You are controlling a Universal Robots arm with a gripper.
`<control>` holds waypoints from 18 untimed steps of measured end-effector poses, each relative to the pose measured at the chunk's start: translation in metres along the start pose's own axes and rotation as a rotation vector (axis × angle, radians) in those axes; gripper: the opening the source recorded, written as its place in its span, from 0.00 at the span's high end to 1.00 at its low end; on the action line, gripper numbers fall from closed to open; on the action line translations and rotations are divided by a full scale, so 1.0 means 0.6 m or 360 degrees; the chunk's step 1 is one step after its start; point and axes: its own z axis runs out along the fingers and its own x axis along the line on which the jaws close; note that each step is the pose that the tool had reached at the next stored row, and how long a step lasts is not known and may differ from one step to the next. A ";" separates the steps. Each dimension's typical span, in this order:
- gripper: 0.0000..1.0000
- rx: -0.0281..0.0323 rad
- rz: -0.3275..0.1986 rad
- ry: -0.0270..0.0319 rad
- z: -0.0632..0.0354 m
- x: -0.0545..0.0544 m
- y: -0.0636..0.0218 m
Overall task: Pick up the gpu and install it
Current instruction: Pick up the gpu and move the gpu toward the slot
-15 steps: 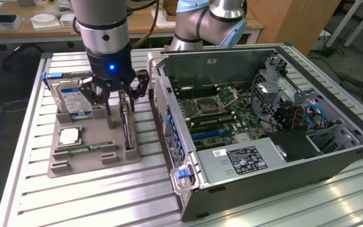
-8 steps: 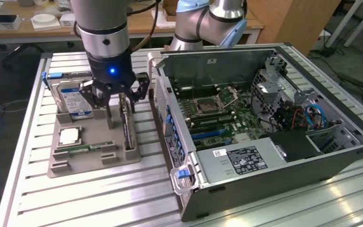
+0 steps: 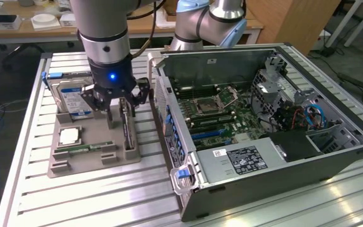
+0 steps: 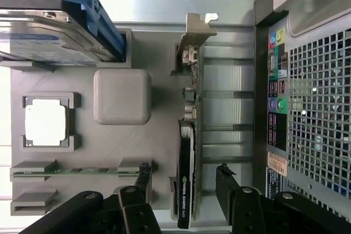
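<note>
A: Step in hand?
B: The pick. Hand (image 3: 121, 106) low over the grey moulded tray (image 3: 74, 166) on the slatted metal surface (image 3: 106, 201), fingers (image 4: 143, 180) spread wide, holding nothing.
A: And the gpu (image 4: 186, 190)?
B: Thin dark circuit card with a silvery end bracket. It stands on edge in the tray slot nearest the open black computer case (image 3: 263, 156), between the fingers, not yet lifted.
A: Needs?
B: My read: pads square on its flat faces, a firm close.
</note>
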 end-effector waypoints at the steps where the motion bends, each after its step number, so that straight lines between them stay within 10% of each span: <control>1: 0.41 0.00007 0.0018 -0.00008 0.002 0.000 0.000; 18: 0.41 0.00030 0.0059 -0.00025 0.045 0.002 0.011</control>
